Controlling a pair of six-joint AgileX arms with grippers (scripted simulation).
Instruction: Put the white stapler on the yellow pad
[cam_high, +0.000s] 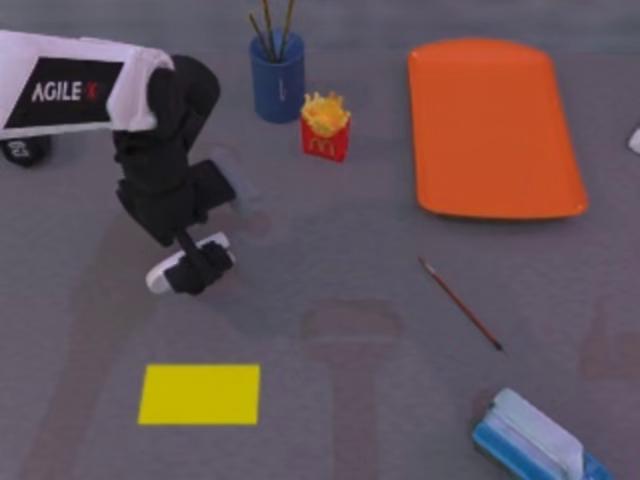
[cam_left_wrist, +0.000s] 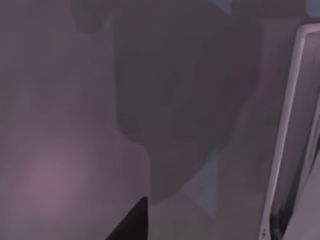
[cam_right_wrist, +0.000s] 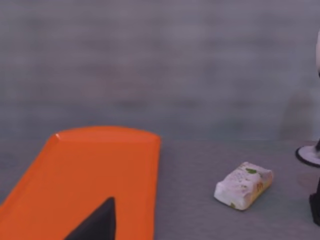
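Note:
The white stapler (cam_high: 158, 279) lies slanted on the grey table at left-centre, only its two pale ends showing. My left gripper (cam_high: 192, 268) is right over its middle. In the left wrist view the stapler (cam_left_wrist: 287, 125) runs along one edge as a white bar with a grey strip. A strip of bare table separates it from the one dark fingertip (cam_left_wrist: 132, 225) that shows, so the gripper reads as open. The yellow pad (cam_high: 199, 394) lies flat nearer the front edge, below the stapler, with nothing on it. My right arm (cam_high: 634, 140) is parked out of the top view.
A blue pen cup (cam_high: 277, 78) and a red fries box (cam_high: 326, 128) stand at the back. The big orange tray (cam_high: 495, 130) lies at back right, a thin brush (cam_high: 460, 303) in front of it. A blue-and-white stapler (cam_high: 535, 440) sits at front right. The right wrist view shows a white packet (cam_right_wrist: 244, 185).

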